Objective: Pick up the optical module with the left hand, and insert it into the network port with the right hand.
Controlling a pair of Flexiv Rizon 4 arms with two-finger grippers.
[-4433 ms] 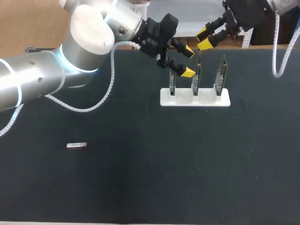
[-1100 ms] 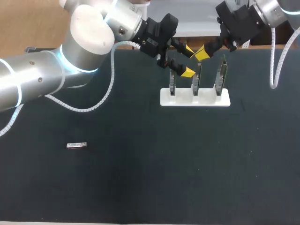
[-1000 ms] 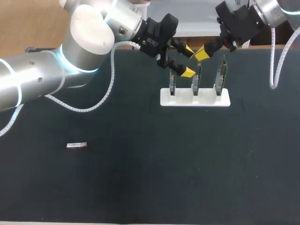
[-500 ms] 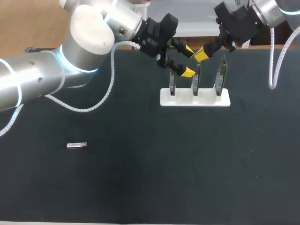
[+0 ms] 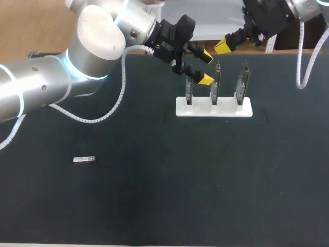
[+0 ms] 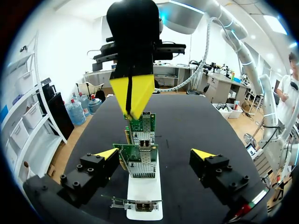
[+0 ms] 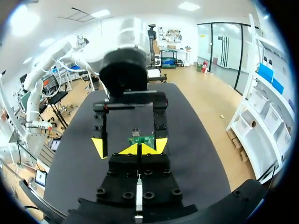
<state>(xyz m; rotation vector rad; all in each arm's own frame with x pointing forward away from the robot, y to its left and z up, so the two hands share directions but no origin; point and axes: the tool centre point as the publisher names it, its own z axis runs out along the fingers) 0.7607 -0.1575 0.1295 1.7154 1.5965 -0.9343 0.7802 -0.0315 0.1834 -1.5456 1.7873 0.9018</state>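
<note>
Between the spread fingers of the left gripper point(image 6: 155, 154), seen from its own wrist, 3 network cards point(image 6: 141, 161) stand upright in 1 row, slotted into 1 white holder point(image 6: 145, 189) that lies on the dark table point(image 5: 154, 206). Its 2 yellow tips are well apart and touch nothing, so this gripper is released and empty. From the head view it hangs above the end of the row on the left arm's side, its lower tip just beside the top of the middle card.

Facing it from the far end of the row is the right gripper point(image 5: 222, 46), held higher, above and behind the middle card. Its 2 yellow tips are pressed together into 1 point with nothing between them: clenched on air. In the right wrist view the top edge of 1 card shows just ahead of those closed tips.

Only 1 optical module point(image 5: 84, 160) is in sight, a small silver bar lying flat on the table. It is well apart from both grippers, far out toward the left arm's side and much nearer the robot than the holder, with no finger near it.
</note>
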